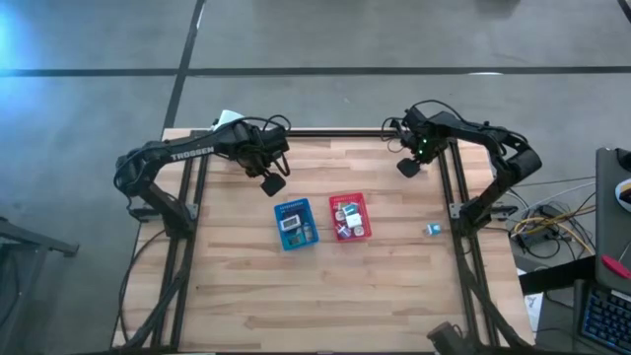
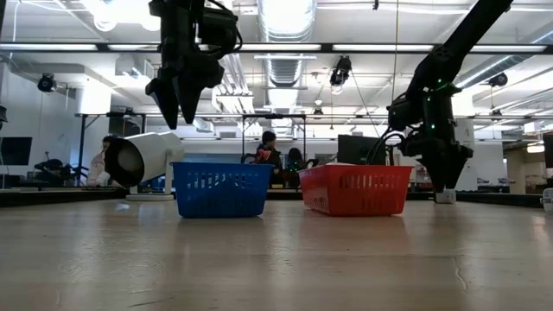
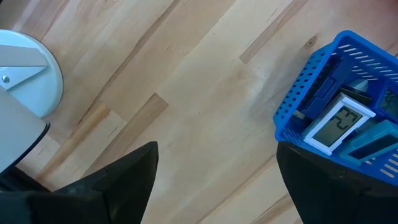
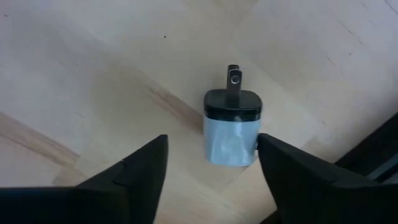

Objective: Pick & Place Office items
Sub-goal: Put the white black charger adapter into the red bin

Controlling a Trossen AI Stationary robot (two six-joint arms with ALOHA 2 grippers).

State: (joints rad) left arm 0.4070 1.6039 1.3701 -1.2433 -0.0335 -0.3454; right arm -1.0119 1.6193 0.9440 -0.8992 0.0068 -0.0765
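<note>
the wooden counter [image 1: 325, 286] carries a blue basket [image 1: 295, 224] and a red basket [image 1: 350, 217] side by side at its middle, both holding office items [image 1: 346, 218]. the left end effector [image 1: 272, 182] hangs released above bare wood near the blue basket. the right end effector [image 4: 211, 155] hovers spread over a pale blue wall charger [image 4: 231, 129] with a black top, not touching it. one small piece [image 1: 432, 229] lies apart, near the right edge.

Blue basket [image 1: 295, 225] beside red basket [image 1: 350, 218] on wooden table [image 1: 237, 286].
</note>
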